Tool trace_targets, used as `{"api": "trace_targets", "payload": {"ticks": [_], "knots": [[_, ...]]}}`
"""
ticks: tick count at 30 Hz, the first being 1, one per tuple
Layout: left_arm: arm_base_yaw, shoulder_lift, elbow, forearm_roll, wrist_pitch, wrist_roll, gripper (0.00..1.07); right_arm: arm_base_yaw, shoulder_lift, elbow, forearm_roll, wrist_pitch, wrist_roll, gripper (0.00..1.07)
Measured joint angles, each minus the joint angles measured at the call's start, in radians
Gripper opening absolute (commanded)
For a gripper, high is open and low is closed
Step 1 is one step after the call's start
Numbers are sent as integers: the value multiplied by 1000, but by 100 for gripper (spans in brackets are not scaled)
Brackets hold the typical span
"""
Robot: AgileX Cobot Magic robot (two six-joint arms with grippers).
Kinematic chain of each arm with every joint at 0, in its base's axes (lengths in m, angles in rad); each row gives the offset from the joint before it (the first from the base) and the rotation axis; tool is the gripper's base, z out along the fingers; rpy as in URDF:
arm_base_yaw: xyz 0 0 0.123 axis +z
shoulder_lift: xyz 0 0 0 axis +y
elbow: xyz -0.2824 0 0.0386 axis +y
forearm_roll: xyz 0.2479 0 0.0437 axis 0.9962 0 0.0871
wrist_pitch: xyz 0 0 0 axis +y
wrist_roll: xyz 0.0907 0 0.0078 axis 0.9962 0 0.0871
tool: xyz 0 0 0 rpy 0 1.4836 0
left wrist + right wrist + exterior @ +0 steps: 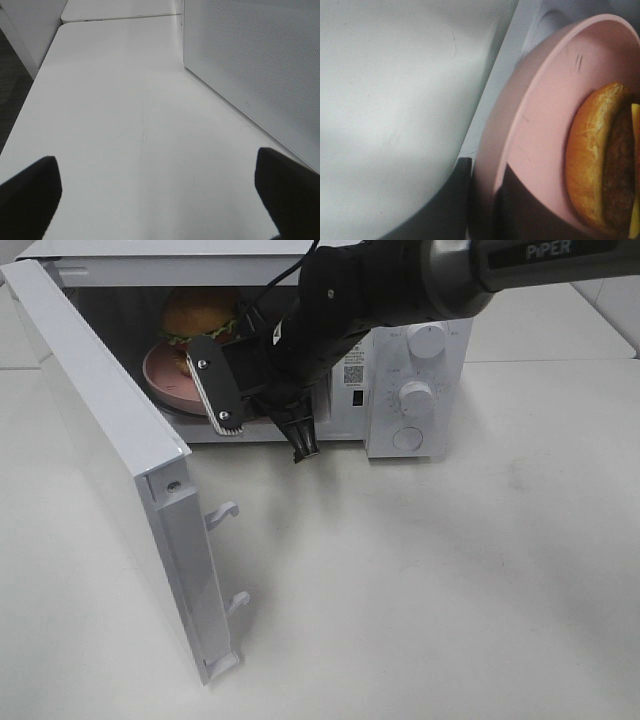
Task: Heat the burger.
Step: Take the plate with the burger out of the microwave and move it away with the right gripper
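The burger [198,315], with a golden-brown bun, sits on a pink plate [165,375] inside the open white microwave [415,390]. My right gripper [235,405] reaches in from the right to the oven's opening. In the right wrist view the right gripper [482,175] is shut on the pink plate's rim [530,100], one dark finger on each side, with the burger [600,155] just beyond. My left gripper [160,200] is open over bare table with nothing between its fingers. It is out of the exterior view.
The microwave door [110,440] stands wide open, swung toward the front left, with two latch hooks [225,512] on its edge. Its perforated outer panel [260,65] rises beside my left gripper. Two knobs [415,395] are on the control panel. White table [450,580] extends in front.
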Motion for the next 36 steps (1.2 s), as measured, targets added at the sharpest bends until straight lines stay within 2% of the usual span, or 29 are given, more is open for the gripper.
{"api": "trace_targets", "payload": {"ticks": [4,5,10,12,18,20,23,25,28,36], "knots": [[0,0,0,0,0,0,98,-16,-38,71,62,-32,-97,0],[0,0,0,0,0,0,98,-28,-67,118,91,-44,-147,0],[0,0,0,0,0,0,98,-37,-114,198,109,-66,-218,0],[0,0,0,0,0,0,98,-36,-162,277,135,-81,-250,0],[0,0,0,1,0,0,98,-33,-211,342,173,-81,-257,0],[0,0,0,1,0,0,98,-30,-263,405,205,-80,-273,0],[0,0,0,2,0,0,98,-30,-277,422,211,-80,-274,0],[0,0,0,2,0,0,98,-30,-334,487,232,-81,-275,0],[0,0,0,2,0,0,98,-30,-350,504,234,-81,-275,0],[0,0,0,2,0,0,98,-34,-471,645,237,-89,-272,0]]}}
